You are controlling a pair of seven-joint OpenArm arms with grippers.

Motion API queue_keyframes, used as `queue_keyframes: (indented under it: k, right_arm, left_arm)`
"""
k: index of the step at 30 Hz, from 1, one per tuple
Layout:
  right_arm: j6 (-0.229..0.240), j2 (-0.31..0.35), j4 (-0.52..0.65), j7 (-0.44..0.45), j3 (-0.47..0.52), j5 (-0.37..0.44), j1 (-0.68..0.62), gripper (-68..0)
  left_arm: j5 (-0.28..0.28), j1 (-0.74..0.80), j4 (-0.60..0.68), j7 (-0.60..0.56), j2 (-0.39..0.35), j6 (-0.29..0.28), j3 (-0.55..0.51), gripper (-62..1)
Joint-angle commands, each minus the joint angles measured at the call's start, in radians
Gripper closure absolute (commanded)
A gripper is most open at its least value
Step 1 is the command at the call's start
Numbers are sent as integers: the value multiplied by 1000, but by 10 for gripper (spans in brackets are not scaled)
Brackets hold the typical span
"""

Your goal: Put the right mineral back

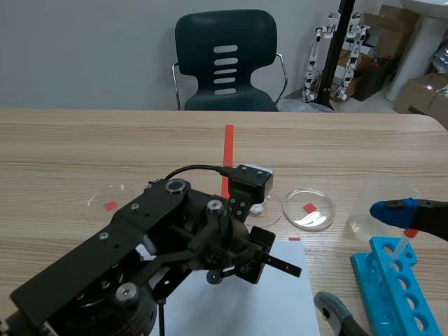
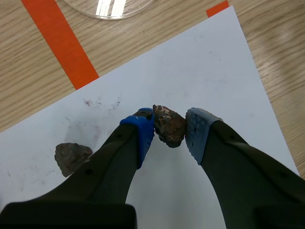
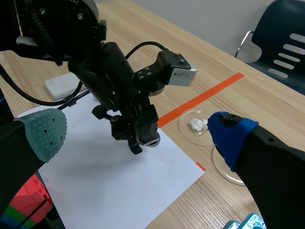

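A brown mineral (image 2: 169, 125) sits between the blue pads of my left gripper (image 2: 169, 133), which is shut on it just over the white paper (image 2: 205, 71). A smaller grey mineral (image 2: 71, 157) lies on the paper beside the left finger. In the scene view the left gripper (image 1: 245, 269) points down at the paper (image 1: 238, 304), and the arm hides both minerals. My right gripper (image 3: 138, 136) stands wide open, nothing in it, off the paper's right side (image 1: 353, 256).
Beyond the paper lie clear petri dishes: one with white bits (image 3: 198, 125), one over a red mark (image 1: 310, 208), and one at the left (image 1: 110, 203); a clear cup stands far right (image 1: 381, 199). A blue tube rack (image 1: 395, 294) stands under the right arm. A chair (image 1: 225, 63) is behind the table.
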Motion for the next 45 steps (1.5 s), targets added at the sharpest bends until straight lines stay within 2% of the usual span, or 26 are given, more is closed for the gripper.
queue_keyframes:
  k: [1,8,12,16,21,30,38,43,45]
  right_arm:
    - [1,11,7,15,11,14,2,-621]
    - [1,11,7,15,11,14,2,-621]
    - [1,11,7,15,11,14,2,-621]
    - [1,11,7,15,11,14,2,-621]
    - [1,11,7,16,11,14,2,-621]
    - [1,11,7,15,11,14,2,-621]
    - [1,11,7,15,11,14,2,-621]
    - [1,11,7,15,11,14,2,-621]
    - [1,11,7,15,11,14,2,-621]
  left_arm:
    - [-3,-18,-5,10,25,13,0,-132]
    - [-5,-92,-121,29,87,36,0,-132]
    - [-7,-126,-170,48,87,35,1,-132]
    - [-53,-148,-194,48,87,36,30,-132]
    - [-57,-157,-202,47,87,87,73,-132]
    - [-57,-157,-202,10,87,89,144,-132]
    - [-57,-156,-202,11,87,93,145,-132]
    - [-57,-153,-202,11,87,117,145,-133]
    - [-56,-150,-202,11,87,117,145,-155]
